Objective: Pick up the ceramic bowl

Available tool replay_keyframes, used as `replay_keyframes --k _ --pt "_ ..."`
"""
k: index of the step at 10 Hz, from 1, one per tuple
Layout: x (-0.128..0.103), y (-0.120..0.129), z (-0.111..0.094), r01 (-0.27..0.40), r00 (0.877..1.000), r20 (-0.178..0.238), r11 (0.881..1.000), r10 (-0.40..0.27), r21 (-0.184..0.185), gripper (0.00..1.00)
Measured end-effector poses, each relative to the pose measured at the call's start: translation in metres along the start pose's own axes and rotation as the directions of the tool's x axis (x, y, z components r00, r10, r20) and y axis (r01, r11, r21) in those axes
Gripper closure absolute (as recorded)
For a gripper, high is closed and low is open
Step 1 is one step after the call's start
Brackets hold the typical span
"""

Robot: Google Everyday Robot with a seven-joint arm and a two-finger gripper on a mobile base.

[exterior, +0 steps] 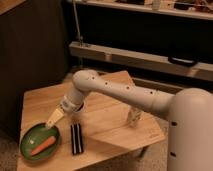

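Observation:
The ceramic bowl (pixel 29 138) is a wide, shallow green dish at the table's front left corner. An orange carrot (pixel 43 145) lies inside it. My gripper (pixel 54 119) reaches down from the white arm (pixel 107 90), and its pale yellowish fingers (pixel 55 117) point at the bowl's far right rim. It is open with nothing between its fingers. I cannot tell whether the tips touch the rim.
A black rectangular object (pixel 76 138) lies just right of the bowl. A small pale container (pixel 133 116) stands near the right side of the wooden table (pixel 110 127). A dark cabinet and a metal rail stand behind. The robot's white body fills the lower right.

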Motion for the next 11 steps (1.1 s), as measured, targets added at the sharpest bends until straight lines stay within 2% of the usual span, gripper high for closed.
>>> replay_keyframes --k 2,5,9,11 --pt "-0.005 -0.004 0.003 -0.109 0.994 -0.009 0.994 0.109 -0.015 0.20" --pt "-0.006 -0.010 0.018 -0.091 0.996 0.001 0.994 0.092 -0.056 0.20" --pt "-0.004 0.016 0.065 -0.091 0.996 0.008 0.996 0.091 0.007 0.20" --pt "-0.002 0.018 0.072 -0.096 0.995 0.017 0.995 0.096 0.019 0.20"
